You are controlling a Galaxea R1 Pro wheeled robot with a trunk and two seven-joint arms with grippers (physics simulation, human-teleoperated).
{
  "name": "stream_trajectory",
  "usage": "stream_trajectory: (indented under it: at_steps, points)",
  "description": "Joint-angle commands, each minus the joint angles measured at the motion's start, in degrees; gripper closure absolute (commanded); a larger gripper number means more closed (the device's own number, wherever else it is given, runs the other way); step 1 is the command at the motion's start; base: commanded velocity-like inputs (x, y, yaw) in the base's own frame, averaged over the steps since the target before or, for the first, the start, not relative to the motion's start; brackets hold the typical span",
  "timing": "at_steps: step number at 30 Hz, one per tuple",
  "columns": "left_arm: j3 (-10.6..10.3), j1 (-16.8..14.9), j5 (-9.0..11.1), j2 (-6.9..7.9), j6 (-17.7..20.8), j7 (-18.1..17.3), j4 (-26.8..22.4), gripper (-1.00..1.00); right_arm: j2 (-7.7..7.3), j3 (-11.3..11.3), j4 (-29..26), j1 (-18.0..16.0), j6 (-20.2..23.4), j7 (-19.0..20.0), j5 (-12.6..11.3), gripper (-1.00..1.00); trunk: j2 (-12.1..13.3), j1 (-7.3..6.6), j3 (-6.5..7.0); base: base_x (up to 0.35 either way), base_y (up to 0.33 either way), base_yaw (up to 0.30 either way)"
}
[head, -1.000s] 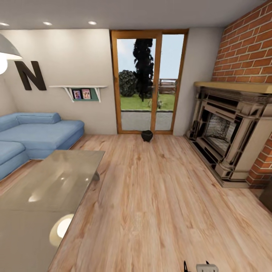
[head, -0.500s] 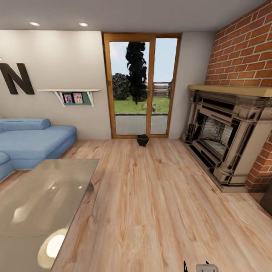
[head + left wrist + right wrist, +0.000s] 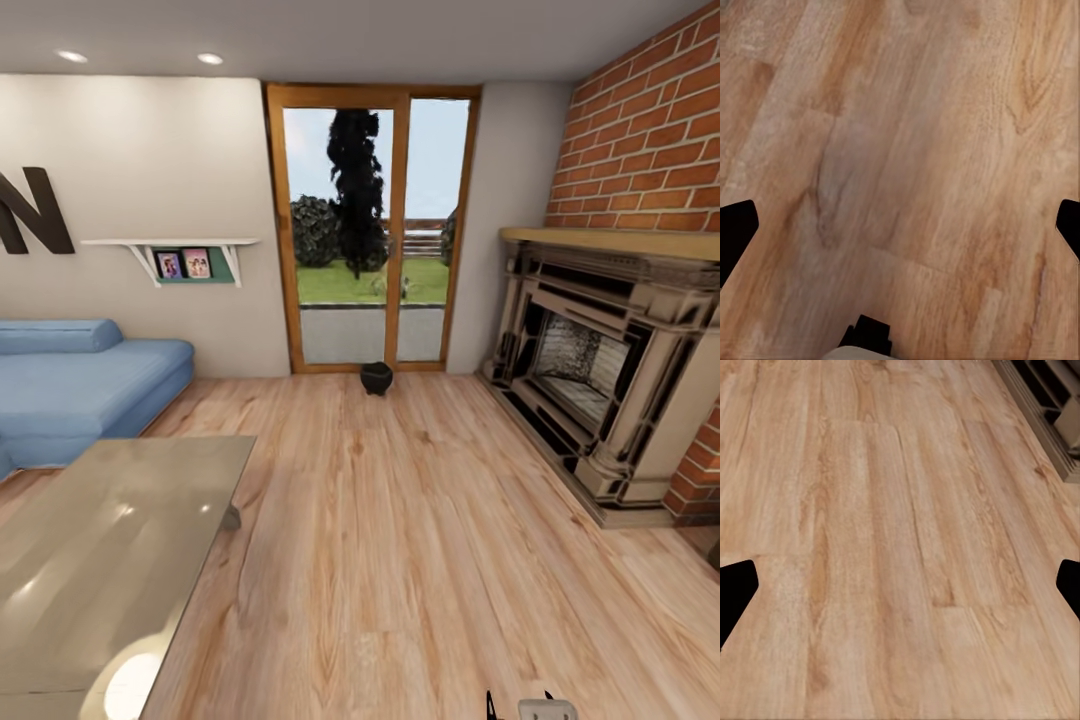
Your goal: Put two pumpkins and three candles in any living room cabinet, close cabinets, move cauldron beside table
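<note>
One task item, the cauldron, sits on the floor just in front of the glass door, well apart from the table; that placing looks undone. Both the left gripper and right gripper hang spread and empty, far from the door.

Cauldron: small black round pot, upright on the wood floor before the glass door; table: low, glossy grey-beige rectangular top, well apart from it.
</note>
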Motion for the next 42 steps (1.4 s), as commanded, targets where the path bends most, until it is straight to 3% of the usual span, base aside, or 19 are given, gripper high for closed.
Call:
stream_trajectory:
  at_steps: [1, 10, 42]
  points:
    - [-0.5, 0.0, 0.1, 0.06, -0.1, 0.6, -0.2, -1.00, 0.00, 0.5, 0.1, -0.1, -0.2, -0.2, -0.3, -1.00, 0.0, 0.03, -0.06, 0.329, 0.003, 0.000]
    - [-0.5, 0.0, 0.1, 0.01, 0.0, 0.6, -0.2, -1.00, -0.06, 0.5, 0.1, -0.1, -0.2, -0.2, -0.3, -1.00, 0.0, 0.03, -0.06, 0.330, 0.001, -0.064]
    - [-0.6, 0.0, 0.0, -0.03, -0.1, 0.5, -0.2, -1.00, 0.00, 0.5, 0.1, -0.1, 0.2, 0.0, -0.2, -1.00, 0.0, 0.03, -0.36, 0.331, 0.000, -0.261]
